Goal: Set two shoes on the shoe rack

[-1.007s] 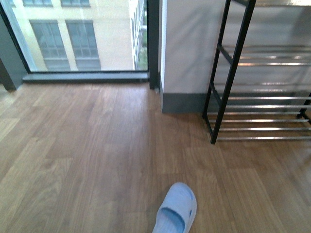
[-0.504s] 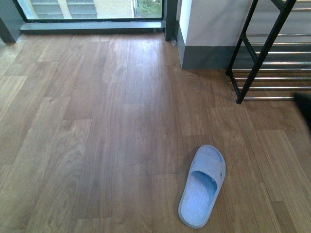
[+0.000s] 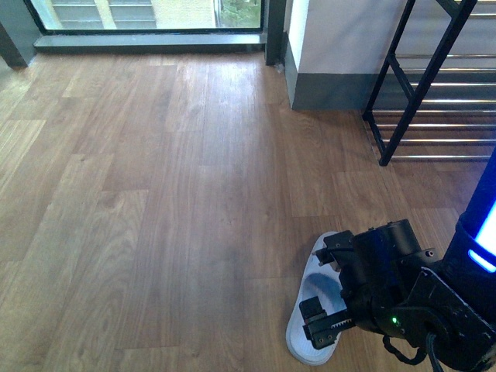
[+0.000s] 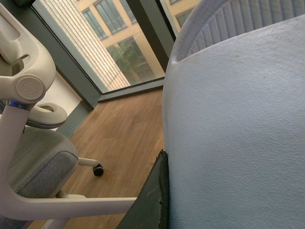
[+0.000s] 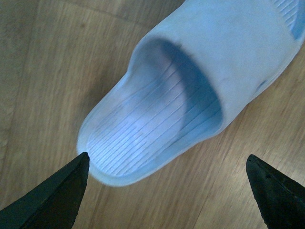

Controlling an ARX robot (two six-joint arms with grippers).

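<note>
One pale blue slide lies on the wood floor at the lower right of the front view, toe pointing toward the shoe rack. My right gripper hangs just above it, open, its dark fingertips spread wider than the heel end of the slide. Nothing is between them. In the left wrist view a second pale blue slide fills most of the picture. My left gripper is shut on it, with one dark finger pressed against its side. The left arm is out of the front view.
The black-framed rack with chrome bars stands at the back right beside a white wall column with a grey skirting. A floor-level window runs along the back. A white and grey office chair shows in the left wrist view.
The front view has tipped down toward the floor. My right arm has come into view from the lower right and now hovers over the slide on the floor.
</note>
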